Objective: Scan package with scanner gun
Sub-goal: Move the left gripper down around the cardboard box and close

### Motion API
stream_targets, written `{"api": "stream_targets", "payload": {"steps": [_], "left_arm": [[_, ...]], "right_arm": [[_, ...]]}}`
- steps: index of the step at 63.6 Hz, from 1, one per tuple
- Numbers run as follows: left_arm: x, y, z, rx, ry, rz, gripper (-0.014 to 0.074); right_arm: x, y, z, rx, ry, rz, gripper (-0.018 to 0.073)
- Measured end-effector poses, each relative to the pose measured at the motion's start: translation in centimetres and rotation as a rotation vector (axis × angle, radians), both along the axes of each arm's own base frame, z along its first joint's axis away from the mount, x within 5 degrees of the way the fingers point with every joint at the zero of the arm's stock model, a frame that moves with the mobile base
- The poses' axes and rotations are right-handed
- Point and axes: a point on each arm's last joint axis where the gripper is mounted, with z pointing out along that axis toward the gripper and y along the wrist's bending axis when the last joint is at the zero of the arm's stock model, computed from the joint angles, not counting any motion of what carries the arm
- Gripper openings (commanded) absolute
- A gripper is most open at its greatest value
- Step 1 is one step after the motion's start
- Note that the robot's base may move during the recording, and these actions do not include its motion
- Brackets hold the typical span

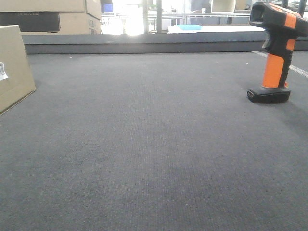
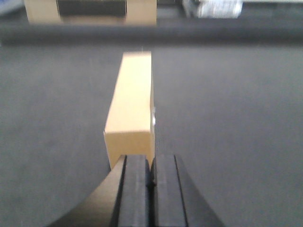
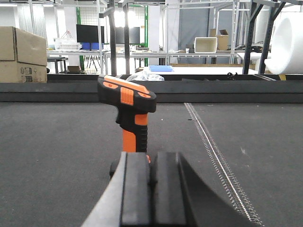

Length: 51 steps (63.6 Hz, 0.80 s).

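Black pads of my left gripper (image 2: 151,165) sit pressed together with nothing between them, and my right gripper (image 3: 150,161) reads the same way: closed tight and empty. Just ahead of the left one the package (image 2: 130,109) stands on a narrow edge, its short end toward my wrist camera, so I judge the broad faces are presented for a pinch across the thickness. A sliver of its white label (image 2: 154,118) shows on the right-hand face, which I take to be the side to turn toward the scanner. Straight in front of the right gripper the scanner gun (image 3: 128,109) stands upright on its flat foot (image 1: 268,95), leaving the orange stem (image 3: 129,139) free to grasp. Across the dark grey mat (image 1: 154,144) the two things are well apart, box far left, scanner far right, one per arm. Neither is lifted yet; both jaws must part first.
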Motion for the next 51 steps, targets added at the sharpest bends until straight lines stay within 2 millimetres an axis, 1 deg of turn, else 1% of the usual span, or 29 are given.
{"api": "stream_targets", "payload": {"steps": [6, 11, 15, 18, 21, 24, 33, 37, 46, 51], "left_arm": [[2.8, 0.1, 1.2, -0.002, 0.129, 0.007, -0.0111], [5.4, 0.1, 1.8, -0.005, 0.218, 0.01, -0.0111], [7.6, 0.1, 2.6, -0.005, 0.249, 0.011, -0.0111], [8.9, 0.1, 3.2, -0.005, 0.26, 0.011, -0.0111], [10.9, 0.1, 4.1, -0.005, 0.264, 0.011, -0.0111], [12.1, 0.1, 4.7, -0.005, 0.263, 0.011, -0.0111], [14.8, 0.1, 6.0, -0.01, 0.251, 0.01, -0.0111], [15.8, 0.2, 6.3, -0.01, 0.266, 0.013, -0.0111], [17.8, 0.9, 6.9, -0.053, 0.397, 0.048, -0.0111], [19.3, 1.8, 6.4, -0.082, 0.516, 0.077, -0.0111]], "right_arm": [[0.0, 0.0, 0.0, 0.0, 0.0, 0.0, -0.0167], [0.0, 0.0, 0.0, 0.0, 0.0, 0.0, -0.0167], [0.0, 0.0, 0.0, 0.0, 0.0, 0.0, -0.0167], [0.0, 0.0, 0.0, 0.0, 0.0, 0.0, -0.0167], [0.0, 0.0, 0.0, 0.0, 0.0, 0.0, -0.0167], [0.0, 0.0, 0.0, 0.0, 0.0, 0.0, -0.0167], [0.0, 0.0, 0.0, 0.0, 0.0, 0.0, -0.0167], [0.0, 0.0, 0.0, 0.0, 0.0, 0.0, -0.0167], [0.0, 0.0, 0.0, 0.0, 0.0, 0.0, -0.0167], [0.0, 0.0, 0.0, 0.0, 0.0, 0.0, -0.0167]]}}
